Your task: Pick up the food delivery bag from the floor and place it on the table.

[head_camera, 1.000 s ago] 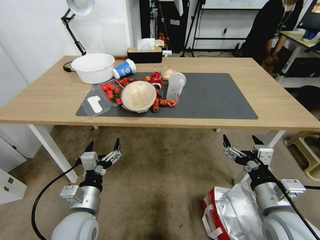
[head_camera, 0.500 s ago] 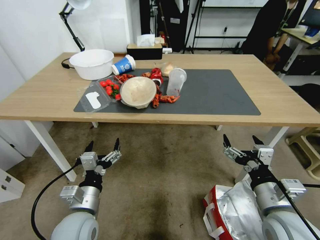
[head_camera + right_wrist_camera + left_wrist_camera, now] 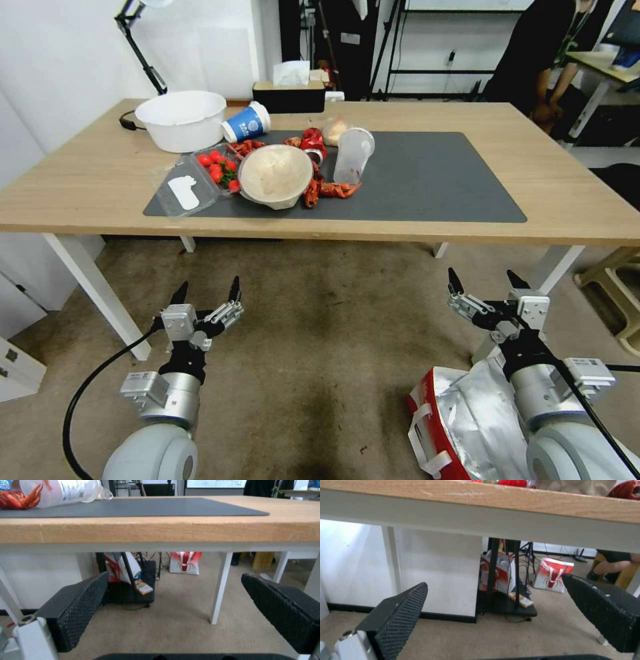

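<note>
On the floor (image 3: 320,347), food delivery bag (image 3: 467,427) is lying under right gripper (image 3: 487,283); both it and left gripper (image 3: 207,292) are hanging spread, empty, below table (image 3: 567,207) edge; no label legible.

Table (image 3: 100,193): a long light-wood top on white legs, seen at 12 o'clock in the head view.
Mat (image 3: 427,180): dark grey, laid on the table's middle.
On the mat: a tan bowl (image 3: 275,176), a clear tomato box (image 3: 200,177) at its 9 o'clock, a tipped clear cup (image 3: 352,155) at its 2 o'clock.
On bare wood: a white basin (image 3: 181,120) at 10 o'clock, a tissue box (image 3: 289,95) at the far edge.
Floor (image 3: 320,320): beige carpet with dark stains; a red bag (image 3: 460,420) lies on it at 5 o'clock.
</note>
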You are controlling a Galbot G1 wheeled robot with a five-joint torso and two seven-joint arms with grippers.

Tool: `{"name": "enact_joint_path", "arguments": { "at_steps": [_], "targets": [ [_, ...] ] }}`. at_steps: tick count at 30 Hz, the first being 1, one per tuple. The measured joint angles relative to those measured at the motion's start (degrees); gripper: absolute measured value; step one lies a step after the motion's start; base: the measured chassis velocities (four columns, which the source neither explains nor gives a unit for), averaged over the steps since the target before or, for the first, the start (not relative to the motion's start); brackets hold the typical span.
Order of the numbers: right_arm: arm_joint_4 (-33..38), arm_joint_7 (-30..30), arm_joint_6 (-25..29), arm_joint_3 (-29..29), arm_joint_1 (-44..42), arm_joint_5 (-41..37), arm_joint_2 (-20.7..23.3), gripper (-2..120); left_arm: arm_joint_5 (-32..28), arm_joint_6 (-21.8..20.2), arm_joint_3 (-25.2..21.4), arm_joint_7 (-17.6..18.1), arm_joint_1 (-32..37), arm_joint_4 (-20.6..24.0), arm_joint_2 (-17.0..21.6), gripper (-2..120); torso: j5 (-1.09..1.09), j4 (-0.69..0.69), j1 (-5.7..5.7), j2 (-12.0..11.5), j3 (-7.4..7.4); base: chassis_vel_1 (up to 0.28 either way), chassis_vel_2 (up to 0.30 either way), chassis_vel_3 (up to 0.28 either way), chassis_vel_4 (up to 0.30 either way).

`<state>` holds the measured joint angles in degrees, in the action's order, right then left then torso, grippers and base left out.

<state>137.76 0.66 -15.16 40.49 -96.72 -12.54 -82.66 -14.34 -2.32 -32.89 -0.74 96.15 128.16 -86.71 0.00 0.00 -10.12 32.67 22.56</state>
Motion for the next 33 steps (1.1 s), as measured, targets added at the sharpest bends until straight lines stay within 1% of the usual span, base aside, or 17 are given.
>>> {"name": "enact_joint_path", "arguments": {
  "at_steps": [2,4,6,8,10,13,14,17,33],
  "targets": [
    [0.0,0.0,0.0,0.0,0.0,0.0,0.0,100,0.0,0.0,0.0,0.0,0.0,0.0,0.0,100,0.00,0.00,0.06,-0.2,-0.11,0.000,0.000,0.000,0.000],
    [0.0,-0.1,0.0,-0.1,-0.1,0.0,0.0,100,0.0,0.1,0.0,0.0,0.1,0.1,0.0,100,0.00,0.00,0.30,-0.9,-0.55,0.000,0.000,0.000,0.000],
    [0.0,-0.1,0.0,-0.1,-0.2,0.0,0.0,100,0.0,0.1,0.0,0.0,0.1,0.1,0.0,100,0.00,0.00,0.32,-0.9,-0.59,0.000,0.000,0.000,0.000],
    [0.1,-0.1,0.0,-0.1,-0.2,0.0,0.0,100,0.1,0.3,0.0,0.0,0.2,0.2,0.1,100,0.00,0.00,0.66,-1.8,-1.17,0.000,0.000,0.000,0.000],
    [0.1,-0.1,0.0,-0.1,-0.2,0.0,0.0,100,0.1,0.4,0.0,0.0,0.2,0.2,0.1,100,0.00,0.00,0.74,-2.0,-1.31,0.000,0.000,0.000,0.000],
    [0.2,-0.2,0.0,0.0,-0.3,0.0,0.0,100,0.2,0.5,0.0,-0.1,0.3,0.3,0.1,100,0.00,0.00,1.19,-3.3,-2.13,0.000,0.000,0.000,0.000],
    [0.2,-0.2,0.0,0.0,-0.3,0.0,0.0,100,0.2,0.5,0.0,-0.1,0.3,0.3,0.1,100,0.00,0.00,1.19,-3.3,-2.13,0.000,0.000,0.000,0.000],
    [0.2,-0.2,0.0,0.0,-0.4,0.0,0.0,100,0.2,0.6,0.0,-0.1,0.3,0.3,0.2,100,0.00,0.00,1.58,-4.4,-2.82,0.000,0.000,0.000,0.000],
    [0.3,-0.3,0.1,0.0,-0.6,0.0,0.0,100,0.2,0.6,0.0,-0.2,0.3,0.3,0.4,100,0.00,0.00,2.86,-7.8,-4.97,0.000,0.000,0.000,0.000]
  ]
}}
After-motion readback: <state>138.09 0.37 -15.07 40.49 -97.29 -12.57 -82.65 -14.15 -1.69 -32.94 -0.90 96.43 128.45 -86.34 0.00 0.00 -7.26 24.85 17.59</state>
